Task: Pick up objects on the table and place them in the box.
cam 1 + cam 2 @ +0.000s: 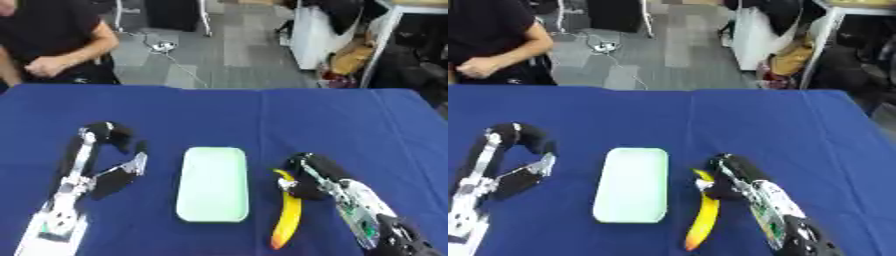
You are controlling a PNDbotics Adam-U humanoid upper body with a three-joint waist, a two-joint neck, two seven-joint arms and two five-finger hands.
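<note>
A table (350, 120) covered by a blue cloth is seen from above; a pale green box (213, 183), flat, oblong and round-cornered, is laid near the middle of it, its long side running away from the robot; a banana (287, 215) is laid just right of the box, apart from it, its stem end turned to the far side and its orange-tinted tip pointed toward the near edge; the right hand (306, 180) is brought in from the lower right and is set on the banana's far end, its dark fingers curled down against the fruit beside the stem, so that the upper part of the banana is partly hidden; whether the thumb is closed under the fruit cannot be told; the banana is seen resting on the cloth along its length; the left hand (109, 150) is held over the table left of the box, well apart from it, nothing being held in it; its fingers are bent over at the top and its thumb is spread out toward the box, only a small gap being left between their tips.
</note>
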